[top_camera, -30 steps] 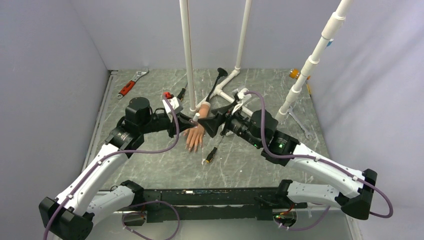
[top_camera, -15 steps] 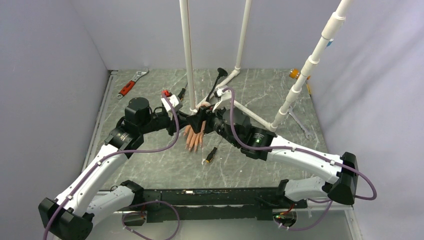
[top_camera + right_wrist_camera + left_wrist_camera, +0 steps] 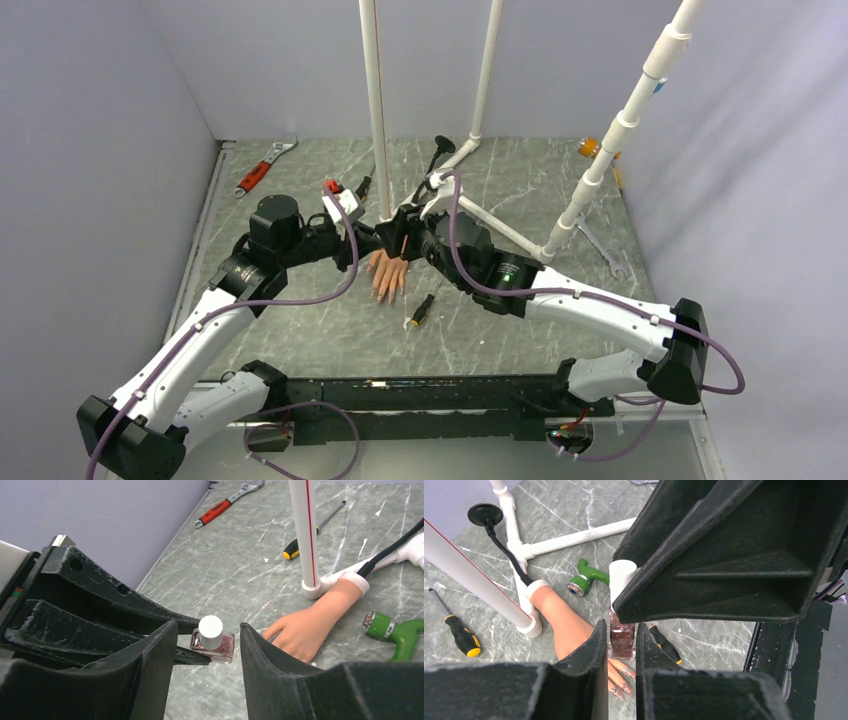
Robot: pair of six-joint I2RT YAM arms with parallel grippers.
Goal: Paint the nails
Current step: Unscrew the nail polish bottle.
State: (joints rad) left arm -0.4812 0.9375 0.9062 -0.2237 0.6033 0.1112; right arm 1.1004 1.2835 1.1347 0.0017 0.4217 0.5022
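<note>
Though tiny, reddish glitter nails (image 3: 629,673) on peach mannequin hand (image 3: 305,630)

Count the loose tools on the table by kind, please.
Wrenches: 2, red-handled and silver
Screwdrivers: 2, one near, one far
Green spray nozzle: 1
Total: 5; an orange item at the back right is too small to name.

Left arm (image 3: 190,340): reaching from the table's near edge toward its middle. Left gripper (image 3: 620,630): clamped on a polish bottle (image 3: 622,642). Right arm (image 3: 600,305): reaching inward to meet it. Right gripper (image 3: 209,630): jaws parted either side of the bottle's cap (image 3: 210,627), not touching.
</note>
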